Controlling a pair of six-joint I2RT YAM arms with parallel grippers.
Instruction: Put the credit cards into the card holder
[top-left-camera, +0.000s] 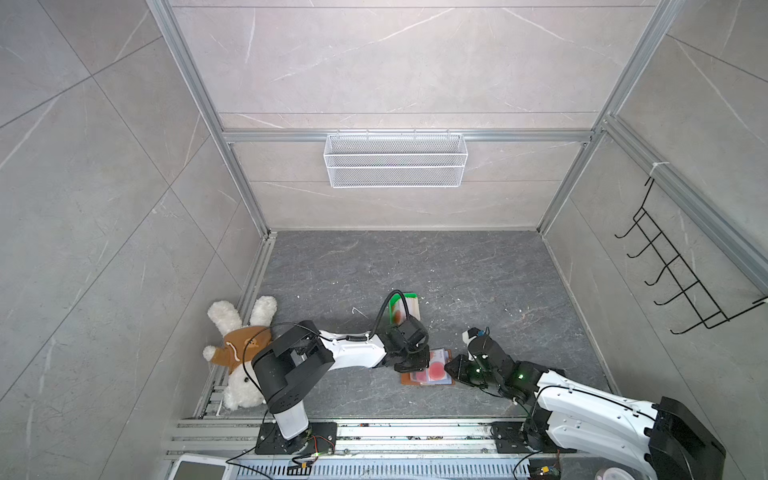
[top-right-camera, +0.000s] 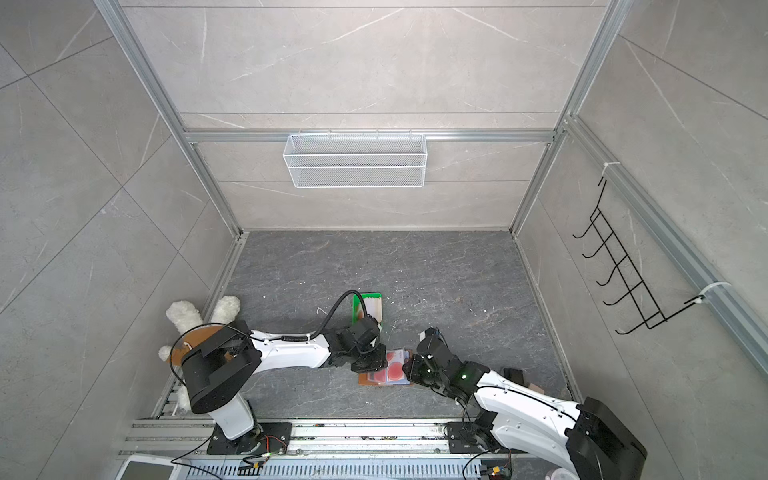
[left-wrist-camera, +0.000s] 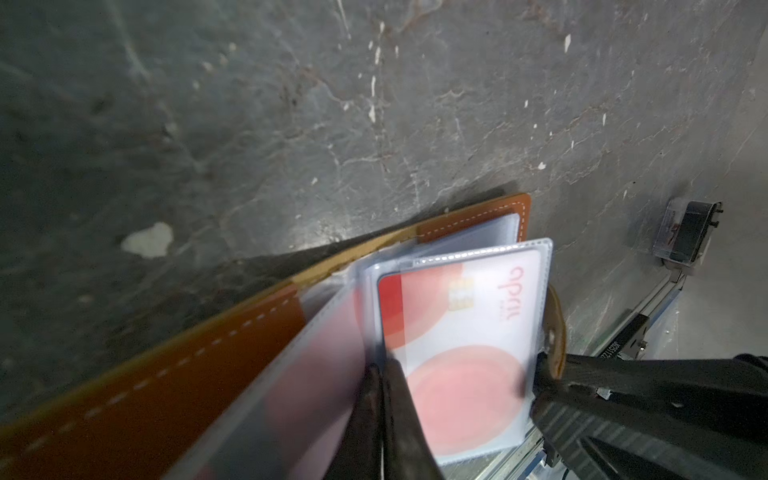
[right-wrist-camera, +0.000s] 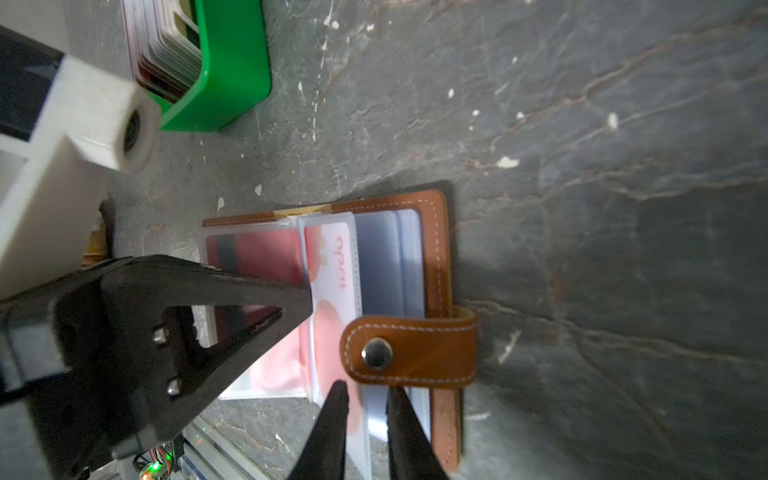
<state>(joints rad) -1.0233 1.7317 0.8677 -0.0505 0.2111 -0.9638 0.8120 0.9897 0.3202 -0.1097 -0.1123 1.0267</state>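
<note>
The tan leather card holder (top-left-camera: 405, 380) (top-right-camera: 365, 380) (right-wrist-camera: 436, 249) lies open on the dark floor between both grippers. A whitish-pink credit card (left-wrist-camera: 465, 365) (right-wrist-camera: 336, 266) with red round blots sits inside a clear sleeve that stands up. My left gripper (top-left-camera: 415, 365) (left-wrist-camera: 382, 370) is shut, pinching the edge of a clear sleeve. My right gripper (top-left-camera: 451, 368) (right-wrist-camera: 365, 388) has its jaws slightly apart, astride a sleeve edge just below the snap strap (right-wrist-camera: 411, 353). More credit cards (right-wrist-camera: 166, 54) stand stacked in a green tray (top-left-camera: 409, 305) (right-wrist-camera: 232, 75) behind the left wrist.
A white plush rabbit (top-left-camera: 237, 353) in a brown top lies by the left arm's base. A white wire basket (top-left-camera: 395, 160) hangs on the back wall and a black hook rack (top-left-camera: 681, 274) on the right wall. Aluminium rails (top-left-camera: 374, 432) run along the front edge.
</note>
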